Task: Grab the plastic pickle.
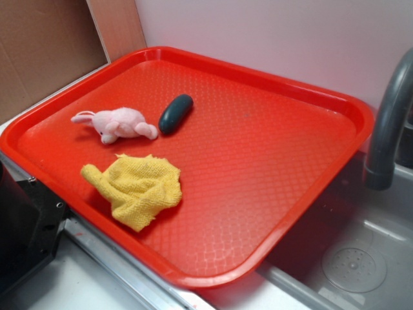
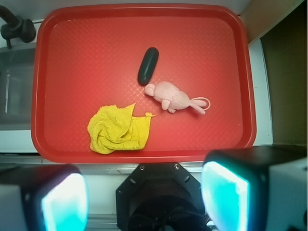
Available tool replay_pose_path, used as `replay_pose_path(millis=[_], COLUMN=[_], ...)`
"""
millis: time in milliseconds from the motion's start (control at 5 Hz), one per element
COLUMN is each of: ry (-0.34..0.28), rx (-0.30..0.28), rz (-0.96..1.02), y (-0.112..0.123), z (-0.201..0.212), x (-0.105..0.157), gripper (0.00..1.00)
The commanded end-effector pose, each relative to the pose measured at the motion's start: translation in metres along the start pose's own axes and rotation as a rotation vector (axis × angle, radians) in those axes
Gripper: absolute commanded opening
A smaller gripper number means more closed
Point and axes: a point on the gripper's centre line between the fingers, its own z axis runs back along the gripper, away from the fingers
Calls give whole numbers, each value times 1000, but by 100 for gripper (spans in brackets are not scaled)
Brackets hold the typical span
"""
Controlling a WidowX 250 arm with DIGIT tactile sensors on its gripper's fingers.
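Note:
The plastic pickle (image 1: 175, 113) (image 2: 148, 66), a dark teal-green capsule, lies on the red tray (image 1: 271, 161) (image 2: 86, 53), its end almost touching the rear of the pink plush bunny (image 1: 121, 123) (image 2: 172, 96). In the wrist view my gripper (image 2: 144, 199) hangs high above, outside the tray's near rim, far from the pickle. Its two fingers (image 2: 225, 197) stand wide apart with nothing between them. The gripper does not show in the exterior view.
A crumpled yellow cloth (image 1: 137, 188) (image 2: 118, 129) lies on the tray near the front rim. A grey faucet (image 1: 387, 123) (image 2: 14, 26) rises over a sink basin (image 1: 355, 265) beside the tray. A black robot base (image 1: 26, 226) (image 2: 159, 197) sits at the tray's edge.

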Motion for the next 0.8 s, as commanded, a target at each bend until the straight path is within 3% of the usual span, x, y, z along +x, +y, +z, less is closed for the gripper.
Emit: replay_pose_path(millis=[0, 200, 600], ry=[0, -71, -168], rx=[0, -74, -26], rz=[0, 221, 626], y=[0, 15, 49], z=[0, -3, -25], x=[0, 13, 59], gripper=[100, 100, 100])
